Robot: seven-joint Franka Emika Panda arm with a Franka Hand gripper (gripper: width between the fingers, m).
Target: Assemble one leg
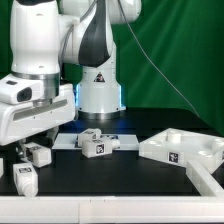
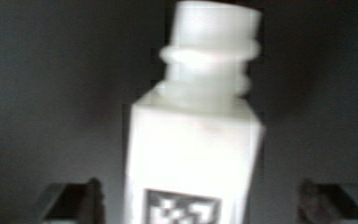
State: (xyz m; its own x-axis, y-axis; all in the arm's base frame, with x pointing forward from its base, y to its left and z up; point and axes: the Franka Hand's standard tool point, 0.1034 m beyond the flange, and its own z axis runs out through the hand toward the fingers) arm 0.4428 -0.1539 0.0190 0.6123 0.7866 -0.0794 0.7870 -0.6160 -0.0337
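Observation:
In the wrist view a white leg [image 2: 197, 140] lies between my fingers, its stepped round peg pointing away and a square tag near my gripper [image 2: 197, 206]. The dark fingertips [image 2: 69, 200] stand on either side of the leg with gaps to it, so the gripper is open. In the exterior view my gripper [image 1: 33, 146] hangs low at the left, right over that leg [image 1: 39, 154] on the black table.
Another leg [image 1: 25, 180] lies at the front left and another [image 1: 97, 146] in the middle by the robot base. The large white slab with round sockets [image 1: 180, 150] lies at the right. Another white part [image 1: 208, 180] is at the front right.

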